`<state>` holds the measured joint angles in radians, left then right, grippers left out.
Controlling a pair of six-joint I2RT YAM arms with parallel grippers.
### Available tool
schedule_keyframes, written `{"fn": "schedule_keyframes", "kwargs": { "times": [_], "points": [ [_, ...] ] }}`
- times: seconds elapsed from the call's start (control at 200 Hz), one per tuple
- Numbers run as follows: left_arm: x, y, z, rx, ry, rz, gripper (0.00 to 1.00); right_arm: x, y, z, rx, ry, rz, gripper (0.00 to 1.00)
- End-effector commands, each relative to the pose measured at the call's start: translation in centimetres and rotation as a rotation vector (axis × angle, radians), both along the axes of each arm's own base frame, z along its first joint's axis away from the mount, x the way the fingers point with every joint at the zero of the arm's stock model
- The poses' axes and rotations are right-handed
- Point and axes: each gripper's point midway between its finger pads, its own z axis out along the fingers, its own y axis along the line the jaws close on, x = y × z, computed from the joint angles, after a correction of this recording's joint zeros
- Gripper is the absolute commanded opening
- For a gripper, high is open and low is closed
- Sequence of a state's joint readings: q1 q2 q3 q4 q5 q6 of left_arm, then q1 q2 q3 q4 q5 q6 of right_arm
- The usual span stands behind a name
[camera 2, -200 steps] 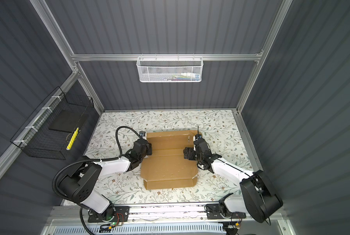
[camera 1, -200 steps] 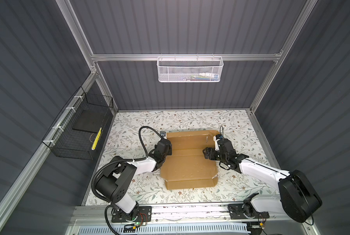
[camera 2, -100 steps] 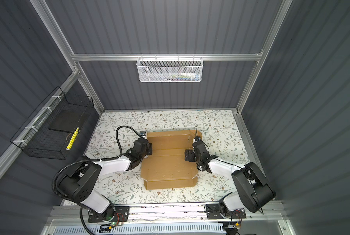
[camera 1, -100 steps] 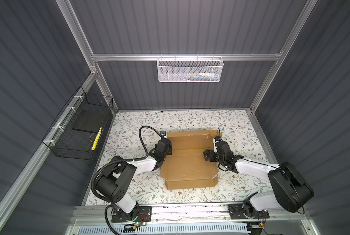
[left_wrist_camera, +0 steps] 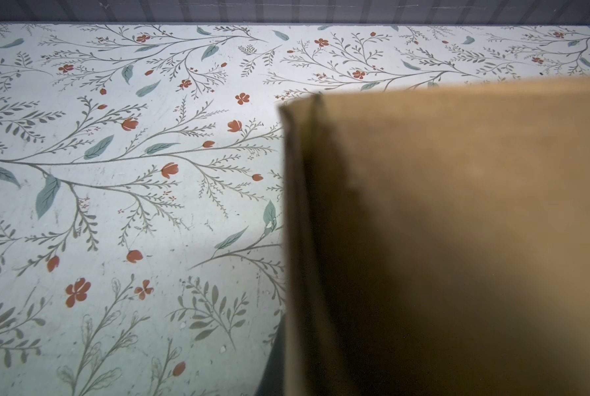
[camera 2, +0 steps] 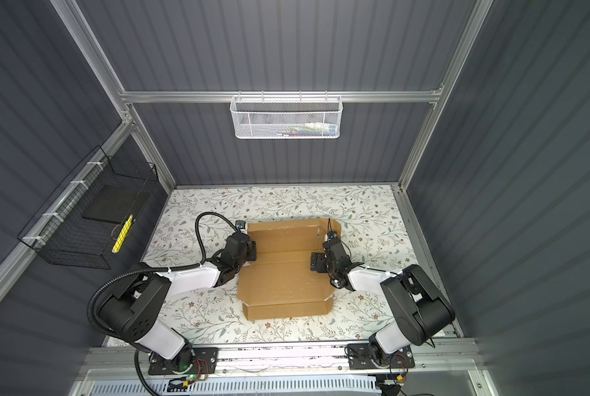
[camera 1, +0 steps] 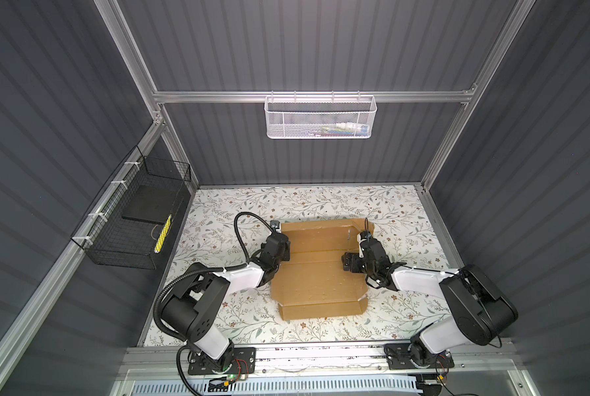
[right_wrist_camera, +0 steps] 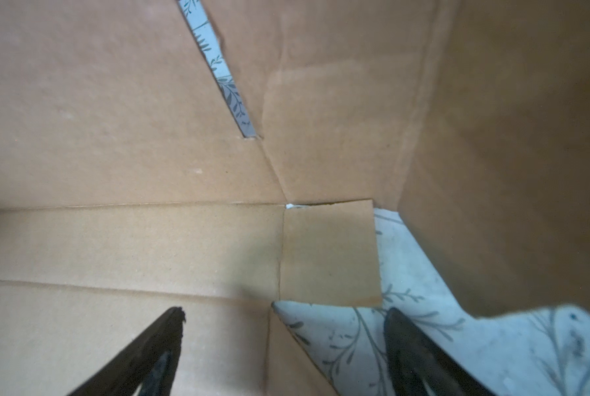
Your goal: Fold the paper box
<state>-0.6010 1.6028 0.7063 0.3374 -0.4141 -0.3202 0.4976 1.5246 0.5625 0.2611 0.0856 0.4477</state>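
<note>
The paper box (camera 1: 317,274) (camera 2: 283,274) is a brown cardboard sheet lying open in the middle of the table, with its far back flap folded up. My left gripper (camera 1: 282,248) (camera 2: 250,252) is at its left edge, shut on the left side flap. That flap (left_wrist_camera: 440,240) stands close up in the left wrist view and hides the jaws. My right gripper (camera 1: 346,263) (camera 2: 314,262) (right_wrist_camera: 285,312) is open over the box's right edge. One of its fingers (right_wrist_camera: 163,343) is above the base panel, and a small square tab (right_wrist_camera: 331,253) lies just ahead. The right side flap (right_wrist_camera: 509,154) stands raised.
The floral table (camera 1: 218,212) spreads around the box. A black wire basket (camera 1: 132,219) hangs on the left wall and a white mesh basket (camera 1: 321,116) on the back rail. Dark walls and aluminium posts close in three sides.
The right gripper has edged slightly toward the box's middle and its jaws have spread a little wider, while its arm folded back. The left arm and the box stay put.
</note>
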Motion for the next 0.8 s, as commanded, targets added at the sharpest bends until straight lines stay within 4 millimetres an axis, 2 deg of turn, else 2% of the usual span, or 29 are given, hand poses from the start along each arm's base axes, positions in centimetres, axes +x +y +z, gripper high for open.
{"fn": "schedule_keyframes", "kwargs": {
  "times": [0.0, 0.185, 0.42, 0.795],
  "points": [
    [0.2, 0.1, 0.7, -0.003, 0.003, 0.002, 0.0, 0.3, 0.5, -0.1, 0.024, -0.01, -0.003, 0.92],
    [0.2, 0.1, 0.7, 0.003, 0.0, 0.001, 0.0, 0.7, 1.0, 0.3, 0.054, -0.032, 0.003, 0.93],
    [0.2, -0.1, 0.2, -0.004, 0.006, -0.007, 0.0, 0.7, 2.5, 2.2, 0.125, -0.09, 0.063, 0.94],
    [0.3, -0.5, -0.2, -0.014, 0.017, -0.017, 0.0, 0.6, 4.0, 4.6, 0.113, -0.127, 0.123, 0.94]
  ]
}}
